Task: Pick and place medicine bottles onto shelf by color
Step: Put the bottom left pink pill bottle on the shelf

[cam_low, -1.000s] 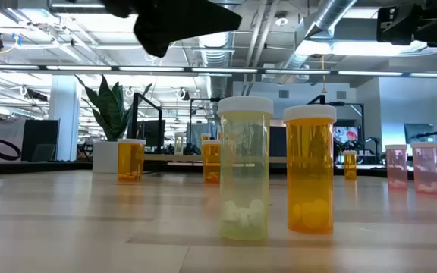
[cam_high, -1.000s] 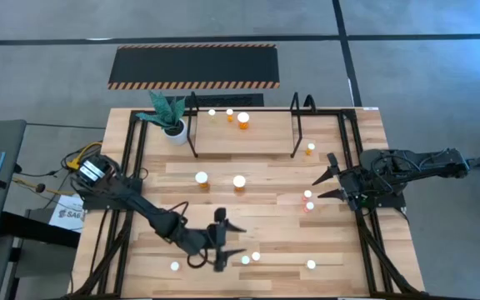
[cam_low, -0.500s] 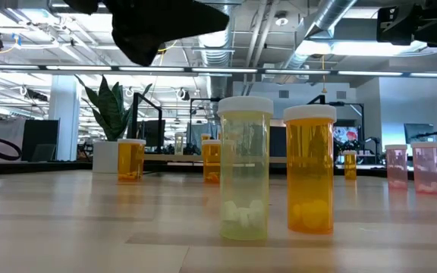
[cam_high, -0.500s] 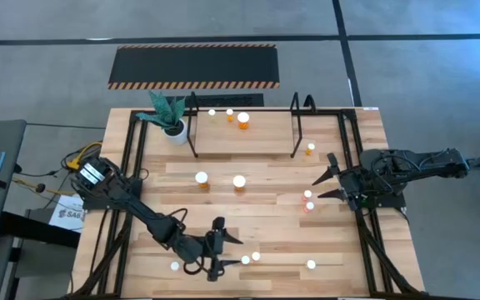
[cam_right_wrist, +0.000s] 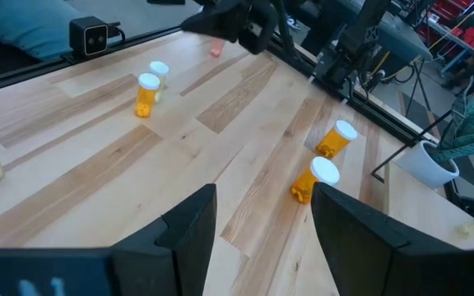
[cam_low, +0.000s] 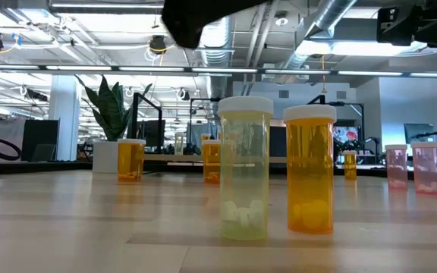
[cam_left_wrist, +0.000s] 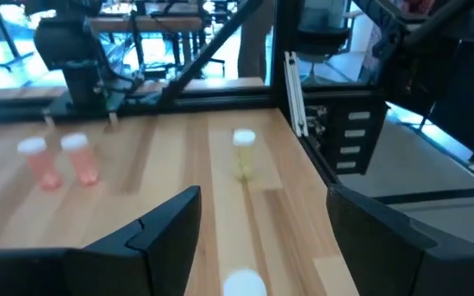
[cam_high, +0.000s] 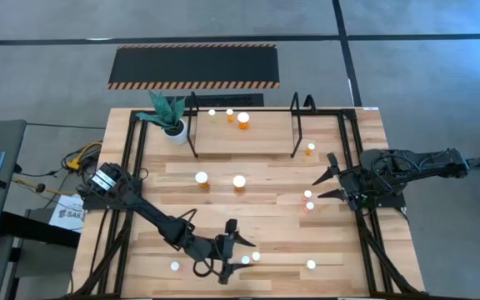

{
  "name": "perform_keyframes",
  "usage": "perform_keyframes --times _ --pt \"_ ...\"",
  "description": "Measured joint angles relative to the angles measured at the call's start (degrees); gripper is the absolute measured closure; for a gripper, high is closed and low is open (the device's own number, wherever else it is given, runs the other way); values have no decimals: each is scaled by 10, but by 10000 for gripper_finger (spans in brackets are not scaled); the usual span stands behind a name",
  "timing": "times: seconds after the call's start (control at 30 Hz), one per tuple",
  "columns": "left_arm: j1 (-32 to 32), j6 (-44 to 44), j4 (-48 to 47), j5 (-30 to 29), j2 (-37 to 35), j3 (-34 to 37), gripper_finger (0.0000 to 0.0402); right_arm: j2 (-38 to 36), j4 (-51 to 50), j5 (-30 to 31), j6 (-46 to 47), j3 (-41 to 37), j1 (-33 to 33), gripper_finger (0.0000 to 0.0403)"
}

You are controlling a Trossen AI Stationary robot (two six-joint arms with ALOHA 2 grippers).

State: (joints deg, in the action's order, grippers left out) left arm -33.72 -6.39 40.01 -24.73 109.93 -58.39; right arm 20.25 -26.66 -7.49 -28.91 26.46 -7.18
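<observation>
My left gripper [cam_high: 238, 257] hangs open above two bottles near the table's front edge, a yellow one [cam_low: 243, 167] and an orange one [cam_low: 309, 171]. One white cap [cam_left_wrist: 243, 284] shows low between its fingers, untouched. My right gripper [cam_high: 323, 185] waits open beside two pink bottles [cam_high: 308, 200] at the right. The shelf [cam_high: 244, 137] stands at the far middle with three bottles [cam_high: 230, 115] on its board. Other bottles stand upright on the table: two orange [cam_high: 221, 179], one at the front left [cam_high: 174, 267], a yellow one [cam_left_wrist: 243, 152] at the front right.
A green plant in a white pot [cam_high: 172, 125] stands left of the shelf. A small orange bottle [cam_high: 310, 148] stands just right of the shelf's right upright. A black striped mat [cam_high: 194, 67] lies beyond the table. Black frame rails [cam_high: 132, 167] run along both sides.
My left gripper has gone a little toward the table's near edge and then toward its right edge, ending over the two bottles at the front. It stays open. No bottle has moved.
</observation>
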Motion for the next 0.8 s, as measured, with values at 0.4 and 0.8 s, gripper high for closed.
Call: perform_keyframes --times 0.4,0.8 --pt "-36 -125 -204 -39 -43 -14 152 0 0 0 0 0 0 180" --pt "-116 -516 -628 14 -193 -14 152 0 -2 0 0 0 0 180"
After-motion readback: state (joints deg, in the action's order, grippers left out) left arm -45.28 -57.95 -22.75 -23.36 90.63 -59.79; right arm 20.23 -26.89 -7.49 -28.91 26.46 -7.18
